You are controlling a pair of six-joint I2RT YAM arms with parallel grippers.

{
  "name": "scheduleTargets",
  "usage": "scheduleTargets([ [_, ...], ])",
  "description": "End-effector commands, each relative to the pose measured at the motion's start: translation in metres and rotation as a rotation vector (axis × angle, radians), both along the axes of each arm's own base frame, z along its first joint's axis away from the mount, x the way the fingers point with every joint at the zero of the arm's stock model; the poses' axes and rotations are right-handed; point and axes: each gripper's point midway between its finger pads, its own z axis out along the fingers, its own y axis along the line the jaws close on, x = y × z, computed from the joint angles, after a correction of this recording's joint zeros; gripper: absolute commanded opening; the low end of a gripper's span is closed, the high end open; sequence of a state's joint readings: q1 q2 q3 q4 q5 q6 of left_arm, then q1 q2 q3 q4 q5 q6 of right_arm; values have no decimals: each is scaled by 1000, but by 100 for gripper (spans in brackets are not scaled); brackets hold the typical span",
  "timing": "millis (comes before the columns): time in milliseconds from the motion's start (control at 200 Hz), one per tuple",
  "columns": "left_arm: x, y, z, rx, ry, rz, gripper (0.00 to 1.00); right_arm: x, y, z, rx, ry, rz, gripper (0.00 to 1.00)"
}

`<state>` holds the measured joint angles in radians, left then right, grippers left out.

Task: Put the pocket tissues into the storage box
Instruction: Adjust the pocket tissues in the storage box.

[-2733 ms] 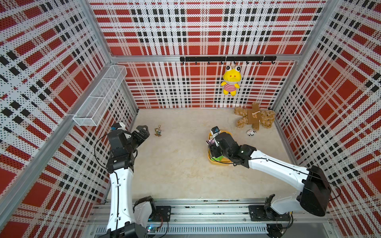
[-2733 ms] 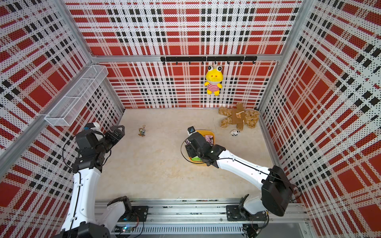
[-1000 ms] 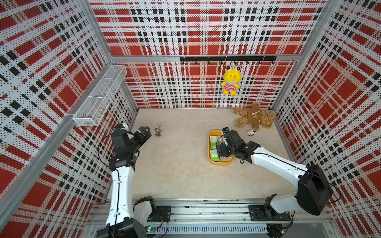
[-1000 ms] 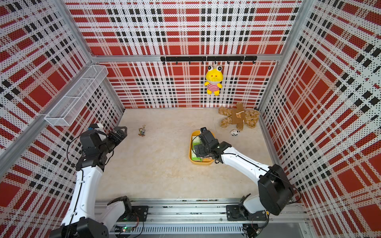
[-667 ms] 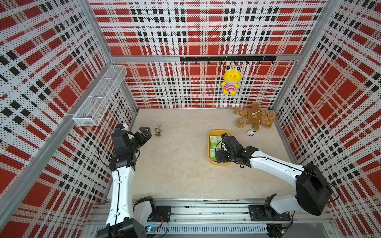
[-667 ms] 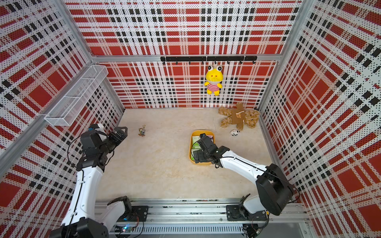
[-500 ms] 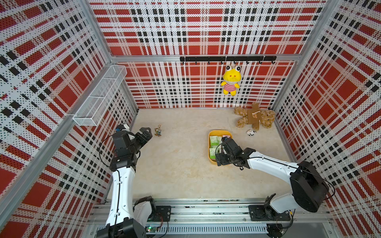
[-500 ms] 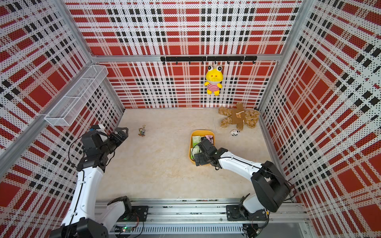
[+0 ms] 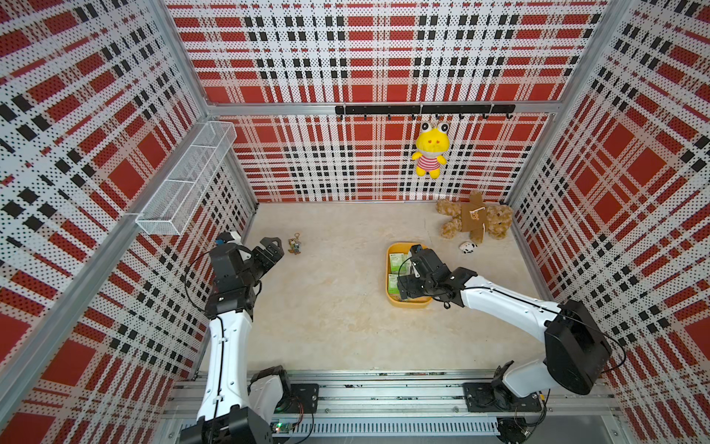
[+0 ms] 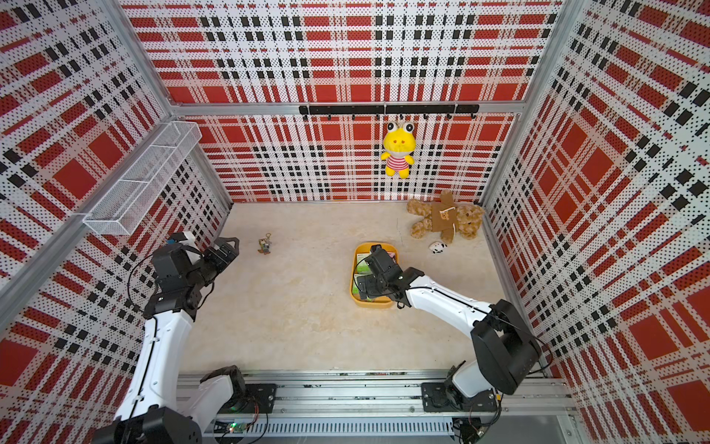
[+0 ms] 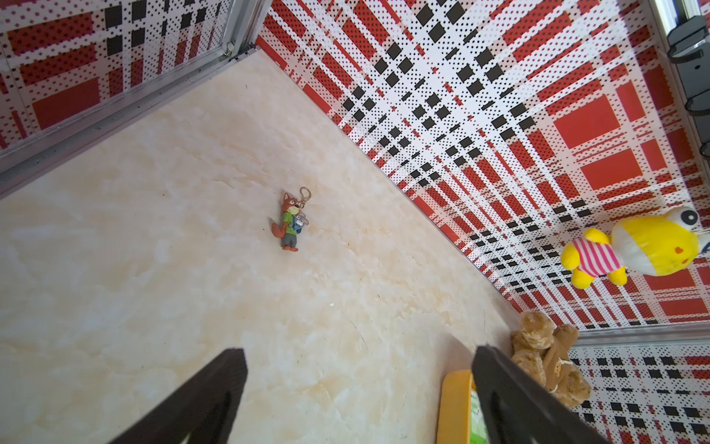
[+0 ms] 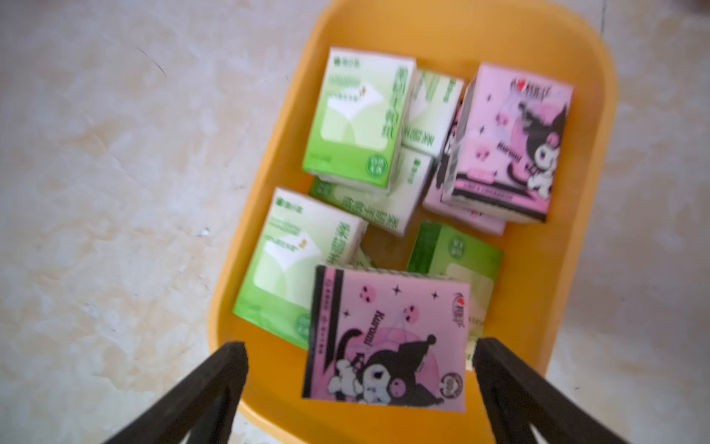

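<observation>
Right jaws: apart, clamping nothing, hanging over one end of the storage box (image 12: 568,269). Pocket tissues (image 12: 353,115): green and pink packs piled loosely inside the box, one pink pack directly beneath the jaws. Box sits on the desk (image 12: 96,192). Left jaws: apart, empty, well away, near the keychain charm (image 11: 291,223).

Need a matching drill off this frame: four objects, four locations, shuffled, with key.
Objects
1. pocket tissues
2. frog plush
3. teddy bear
4. fox keychain

Locations
A. hanging from the hook rail
B. lying just ahead of the left gripper
C. inside the storage box
D. in the far corner, robot's right

Pairs: 1-C, 2-A, 3-D, 4-B
</observation>
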<state>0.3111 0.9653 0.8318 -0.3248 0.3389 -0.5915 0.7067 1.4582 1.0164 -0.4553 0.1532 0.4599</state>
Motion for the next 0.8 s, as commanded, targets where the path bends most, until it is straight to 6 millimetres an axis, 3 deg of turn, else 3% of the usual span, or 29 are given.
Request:
scheduleTargets([
  [0, 8, 1, 19, 15, -49, 2, 99, 5, -3, 52, 14, -107, -1, 100],
  [90, 12, 2, 26, 24, -63, 6, 99, 10, -9, 78, 14, -168, -20, 100],
  [240, 19, 4, 36, 42, -81, 11, 99, 12, -18, 105, 21, -223, -49, 100],
  [401, 25, 5, 46, 62, -106, 15, 99, 15, -43, 119, 25, -263, -100, 100],
  [456, 26, 3, 47, 62, -108, 8, 99, 13, -42, 118, 15, -260, -74, 100],
  [536, 27, -1, 46, 63, -105, 3, 99, 8, -34, 100, 11, -194, -23, 100],
  [621, 27, -6, 39, 59, -90, 1, 99, -7, -3, 71, 77, -82, 77, 100],
  [791, 24, -15, 29, 50, -73, -8, 99, -29, 61, 39, 116, -5, 198, 100],
])
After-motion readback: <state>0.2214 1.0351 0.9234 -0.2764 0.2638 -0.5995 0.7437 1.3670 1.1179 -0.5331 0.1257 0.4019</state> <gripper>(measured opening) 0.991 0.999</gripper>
